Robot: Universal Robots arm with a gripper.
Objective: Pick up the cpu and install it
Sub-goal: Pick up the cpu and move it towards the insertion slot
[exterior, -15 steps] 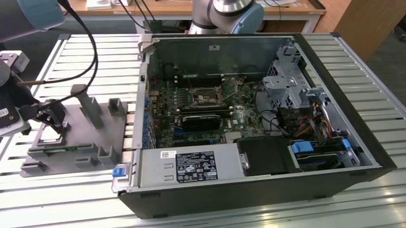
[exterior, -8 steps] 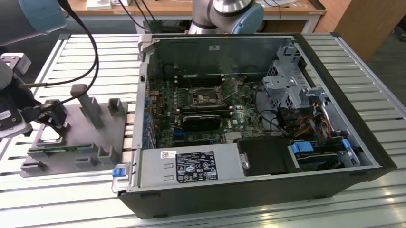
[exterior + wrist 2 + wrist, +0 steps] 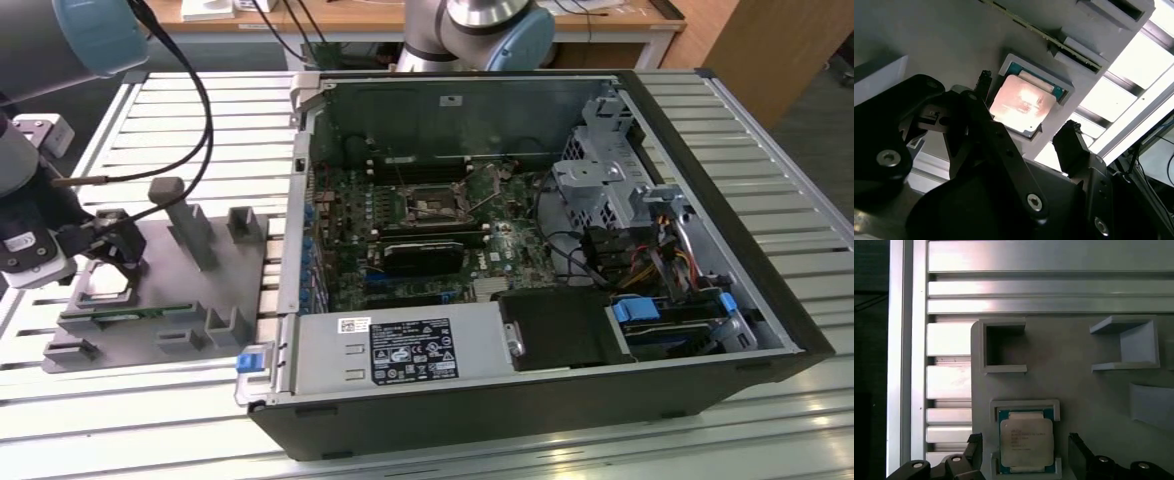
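Wide-open, empty gripper [image 3: 1026, 454] astride cpu [image 3: 1026, 437] in fixture [image 3: 1069, 375] pocket; clearance unclear, risk of snagging pocket rim, tipping chip.

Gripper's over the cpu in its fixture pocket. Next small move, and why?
Probably lower straight down, jaws open. In the first wrist view the gripper is open, a finger either side of the cpu, which lies flat in its pocket on the grey fixture; neither finger seems to touch it. It looks centred, so descent, not sideways correction, seems due before closing.
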